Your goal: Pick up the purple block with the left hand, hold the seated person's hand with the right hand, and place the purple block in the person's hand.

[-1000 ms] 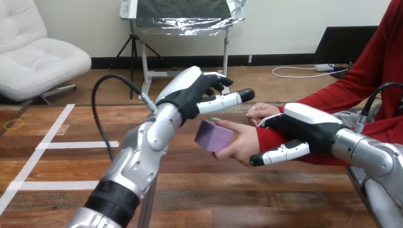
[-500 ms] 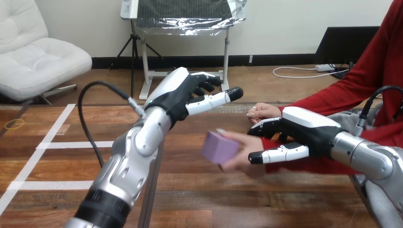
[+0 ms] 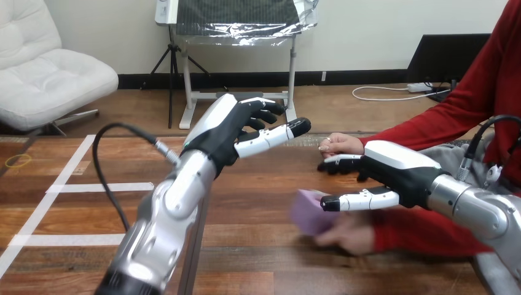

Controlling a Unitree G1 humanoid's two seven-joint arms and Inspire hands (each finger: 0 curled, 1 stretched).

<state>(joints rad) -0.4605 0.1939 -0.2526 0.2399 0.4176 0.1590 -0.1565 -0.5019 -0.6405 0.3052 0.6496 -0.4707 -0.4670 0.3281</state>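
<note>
Apparently close to finished. Finds the purple block (image 3: 310, 212) lying against the person's hand (image 3: 353, 236), low over the bench (image 3: 276, 264) toward its right edge; blurred there, so cannot tell how firmly gripped. Counts the pick-up and the handover as done, judging from where the block sits. Shows the left hand (image 3: 227, 126) raised well above the block and to its left, fingers straight and relaxed, carrying nothing. Places the right hand (image 3: 399, 166) just over the person's hand and the block, fingers and thumb stretched out rather than curled, clasping nothing; cannot tell whether touching the person's hand below. Leaves little beyond drawing both arms back, as a judgement. Notes the person's other hand (image 3: 338, 144) resting near the bench's far edge, apart from the block.
</note>
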